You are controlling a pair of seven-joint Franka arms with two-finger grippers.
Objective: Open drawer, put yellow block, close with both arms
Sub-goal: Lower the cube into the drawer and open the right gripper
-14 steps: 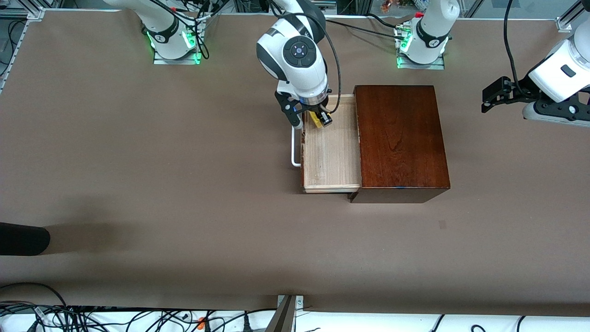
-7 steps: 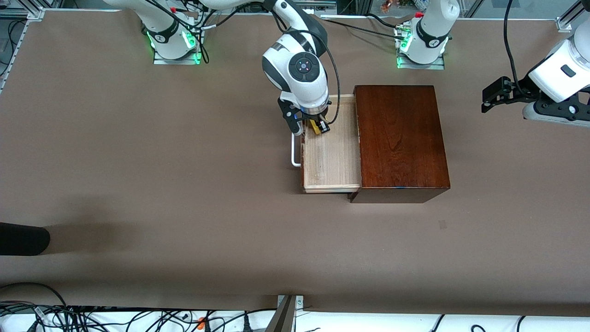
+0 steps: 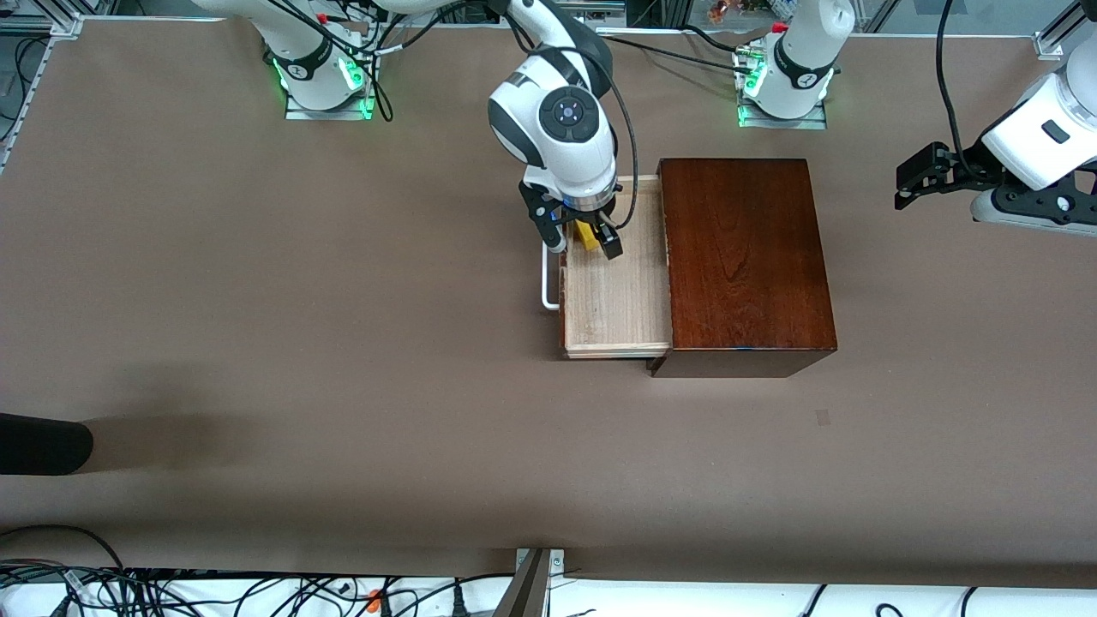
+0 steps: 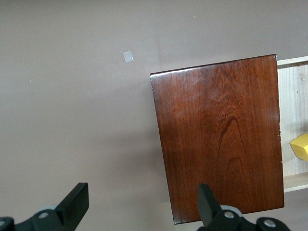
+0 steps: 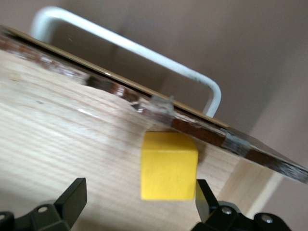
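The yellow block (image 5: 169, 166) is sat in the drawer (image 3: 617, 300), tucked against the front panel. The right gripper (image 3: 587, 240) is spread open around it, block let go. The left gripper (image 3: 921, 176) is parked open past the wooden box (image 3: 746, 257), waiting.

The right end effector (image 3: 587, 239) and its wrist cover part of the yellow block (image 3: 587, 235) and the drawer (image 3: 617, 296) corner beneath them in the front view. The drawer's inner part is hidden inside the wooden box (image 3: 744, 257). In the left wrist view the picture's edge cuts off the block and the drawer. The left end effector (image 3: 910, 184) shows side-on, its opening unreadable there.
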